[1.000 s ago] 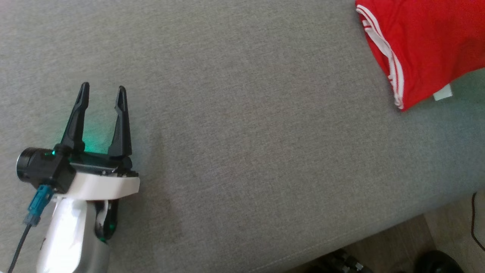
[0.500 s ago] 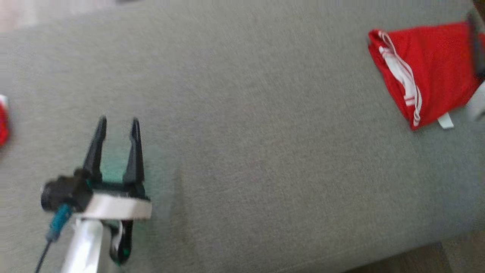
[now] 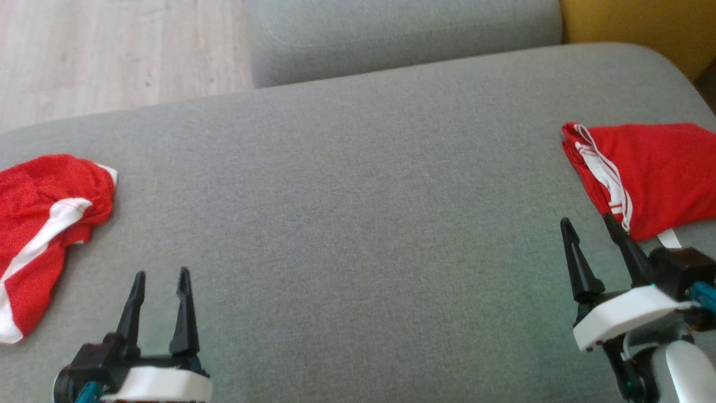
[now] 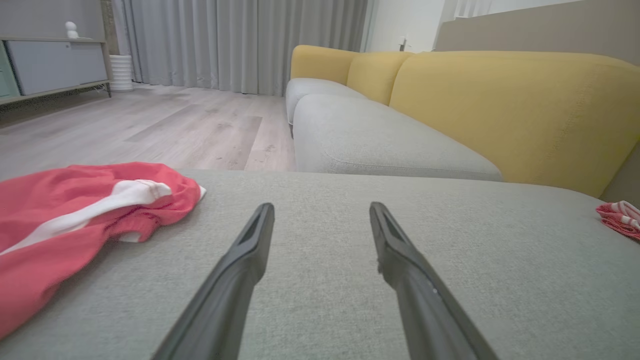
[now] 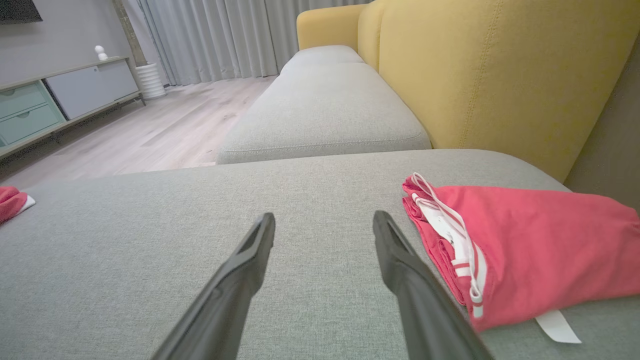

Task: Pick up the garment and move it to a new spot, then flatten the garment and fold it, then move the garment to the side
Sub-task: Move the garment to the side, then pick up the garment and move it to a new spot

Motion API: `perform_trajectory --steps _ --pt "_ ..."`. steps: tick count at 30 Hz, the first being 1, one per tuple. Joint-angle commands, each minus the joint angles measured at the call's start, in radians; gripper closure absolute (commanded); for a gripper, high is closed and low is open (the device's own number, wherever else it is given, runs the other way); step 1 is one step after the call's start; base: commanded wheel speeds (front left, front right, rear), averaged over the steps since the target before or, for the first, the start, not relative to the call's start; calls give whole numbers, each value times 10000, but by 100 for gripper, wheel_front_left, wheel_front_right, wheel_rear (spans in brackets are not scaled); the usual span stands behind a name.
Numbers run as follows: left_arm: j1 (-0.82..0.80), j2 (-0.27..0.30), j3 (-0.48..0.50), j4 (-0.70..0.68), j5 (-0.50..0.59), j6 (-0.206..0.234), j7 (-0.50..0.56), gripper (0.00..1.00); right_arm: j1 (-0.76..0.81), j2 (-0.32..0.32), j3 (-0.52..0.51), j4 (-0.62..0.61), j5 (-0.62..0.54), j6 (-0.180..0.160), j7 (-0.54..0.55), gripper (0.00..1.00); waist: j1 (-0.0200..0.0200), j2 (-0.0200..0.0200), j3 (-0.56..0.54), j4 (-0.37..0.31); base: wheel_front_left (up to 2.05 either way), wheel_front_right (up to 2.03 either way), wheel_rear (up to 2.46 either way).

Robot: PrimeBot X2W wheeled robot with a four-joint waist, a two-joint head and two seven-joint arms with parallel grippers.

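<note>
**Two red garments on the sofa, both claws released**

Head view. The left gripper (image 3: 161,272) hovers low over the wide grey woven sofa cushion (image 3: 358,190), fingers parted and holding nothing. The right gripper (image 3: 586,219) is likewise released and empty. Its far finger reaches the near striped corner of the folded red garment with white side stripes (image 3: 660,162); contact cannot be told. That garment lies at the cushion's right end, well apart from the middle, and reads as folded and already set aside. Its long axis seems to run across the cushion, though its right end is cut off. The striped fold edge faces the cushion's centre.

At the left end lies a crumpled red garment with a white band (image 3: 39,224), bunched and unflattened. It is probably the next piece to pick up. Its long axis runs roughly far to near.

Left wrist view. The fingers are spread over bare cushion and point toward the pale wooden floor (image 4: 150,125). The crumpled garment sits off to their left, not between them.

Right wrist view. The fingers are parted over bare fabric. The folded garment lies just beside the right-hand finger, striped edge toward it, with a white label (image 5: 555,325) trailing from the near corner. The mustard-yellow upholstered backrest (image 5: 500,75) stands behind.
</note>
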Motion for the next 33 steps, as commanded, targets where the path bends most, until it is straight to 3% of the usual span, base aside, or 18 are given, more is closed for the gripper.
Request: perform_trajectory --steps 1,12,16,33 --pt "-278 50 397 -258 -97 49 -94 0 -261 -69 124 -411 24 -7 -161 0 4 0 -151 126 0 0 0" --pt "-164 -55 610 -234 -71 17 -94 0 -27 213 57 -570 -178 -7 -137 0 4 0 -163 235 0 0 0" --pt "-270 -110 606 -210 -27 29 -95 0 -24 273 -48 -590 -215 -7 -90 0 4 0 -76 680 0 0 0" --pt "89 -198 579 -390 113 162 -95 0 -73 210 495 -465 -52 -7 -168 0 4 0 -71 4295 0 0 0"
